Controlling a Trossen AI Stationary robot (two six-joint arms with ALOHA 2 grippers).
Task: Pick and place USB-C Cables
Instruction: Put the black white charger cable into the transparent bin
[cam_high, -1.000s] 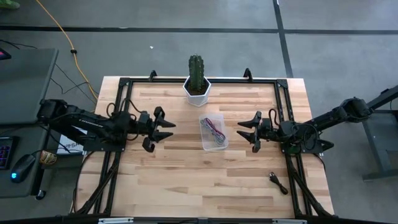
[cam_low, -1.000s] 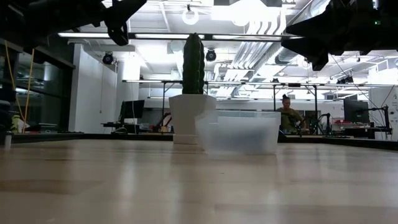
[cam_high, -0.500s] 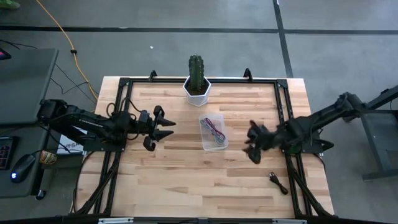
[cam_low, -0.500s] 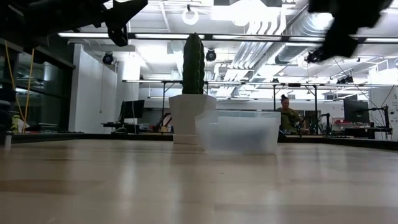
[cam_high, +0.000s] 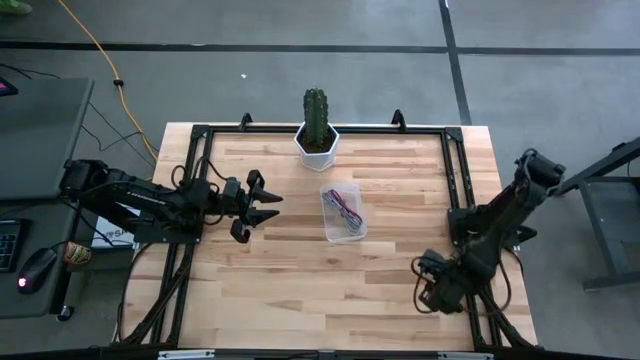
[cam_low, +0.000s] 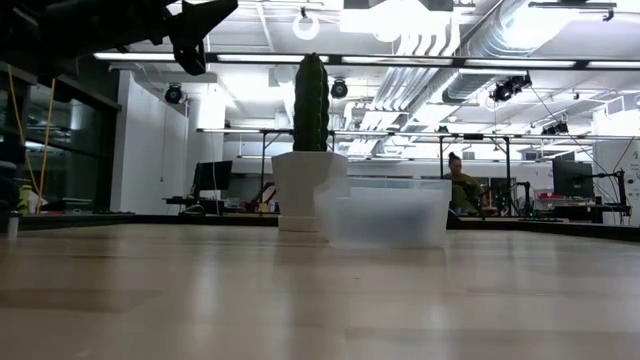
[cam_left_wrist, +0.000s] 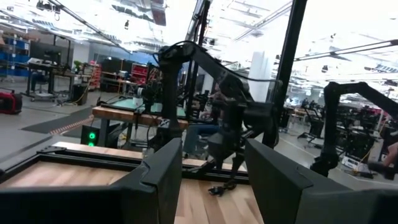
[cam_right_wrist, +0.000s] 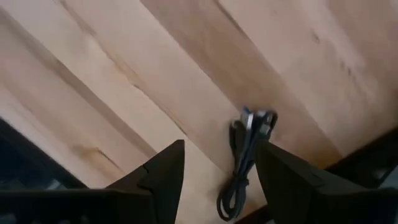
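Right gripper above the black USB-C cable

The right gripper (cam_high: 432, 290) hangs half open over the black cable (cam_right_wrist: 244, 158) near the table's (cam_high: 300, 300) right edge; the left gripper (cam_high: 262, 208), also parted and empty, hovers beside the clear bin (cam_high: 343, 212) holding the pink cable (cam_high: 345, 206).

Bare tabletop (cam_high: 290, 290) around central tub (cam_high: 343, 212) and cactus pot (cam_high: 317, 143).

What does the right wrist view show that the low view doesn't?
Right wrist only: the black cable lying loose on the wood, framed by the open right gripper just above it. Low view only: the cactus pot, the clear bin, a person in the room behind, and the left gripper raised above the table. Both: the wooden tabletop.
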